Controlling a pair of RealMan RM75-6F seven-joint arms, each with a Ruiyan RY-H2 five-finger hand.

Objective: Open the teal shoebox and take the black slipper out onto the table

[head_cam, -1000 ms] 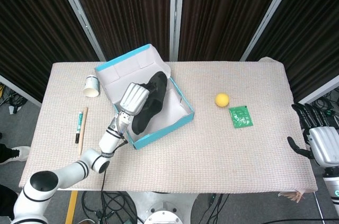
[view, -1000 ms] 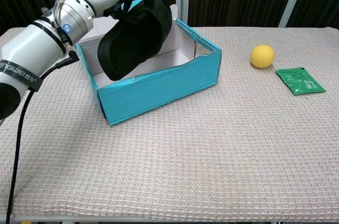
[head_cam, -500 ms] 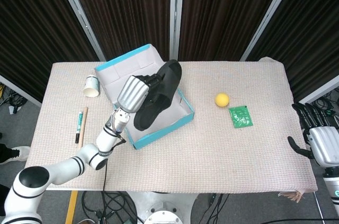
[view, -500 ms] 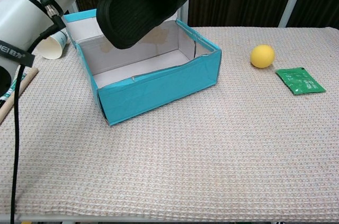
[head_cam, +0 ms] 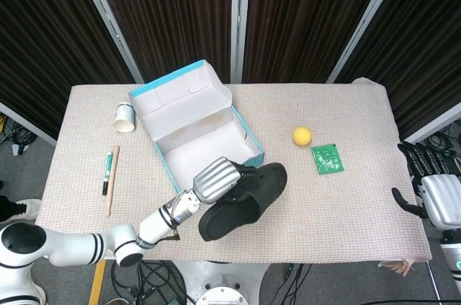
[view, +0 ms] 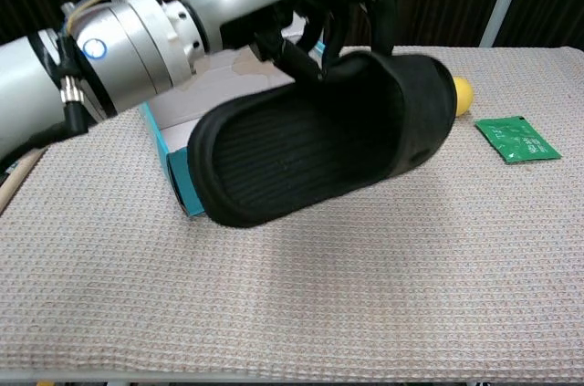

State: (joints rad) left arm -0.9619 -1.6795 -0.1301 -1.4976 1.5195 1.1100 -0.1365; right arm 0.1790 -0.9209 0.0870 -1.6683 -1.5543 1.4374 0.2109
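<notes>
The black slipper (head_cam: 242, 200) is gripped by the left robot hand (head_cam: 217, 180) just in front of the teal shoebox (head_cam: 194, 126), so a loosened hold could drop it onto the tabletop (head_cam: 338, 204).

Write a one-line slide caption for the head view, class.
Left hand holds the black slipper clear of the open teal shoebox, above the table.

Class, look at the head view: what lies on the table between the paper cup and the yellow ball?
The open teal shoebox lies between the paper cup and the yellow ball; the head view shows it plainly.
</notes>
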